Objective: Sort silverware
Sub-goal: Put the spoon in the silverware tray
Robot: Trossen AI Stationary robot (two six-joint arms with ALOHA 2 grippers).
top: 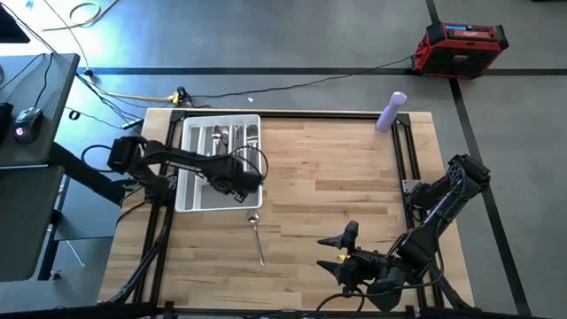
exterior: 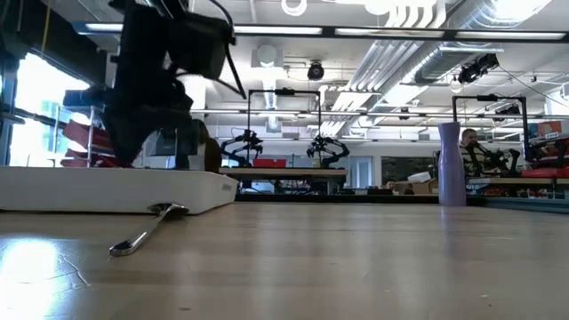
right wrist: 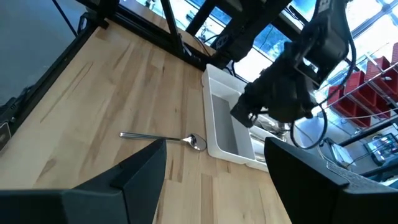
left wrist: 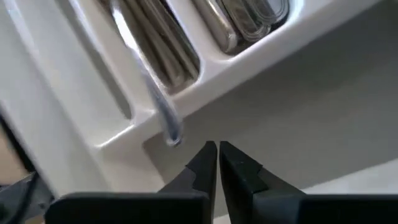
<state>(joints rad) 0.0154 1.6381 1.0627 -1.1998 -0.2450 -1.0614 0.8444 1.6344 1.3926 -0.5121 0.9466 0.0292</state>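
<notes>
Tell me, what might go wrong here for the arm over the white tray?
The left gripper is shut above the white compartmented plastic tray with nothing between its fingers, so a piece may have slipped out crooked. One shiny metal spoon lies on the wooden table right beside the tray's edge; the arm could bump the tray reaching it.

The left claw (left wrist: 217,155), its dark fingers pressed together, hangs over the white plastic compartmented tray (left wrist: 298,81); shiny silver metal silverware handles (left wrist: 163,46) lie in narrow compartments beyond.
</notes>
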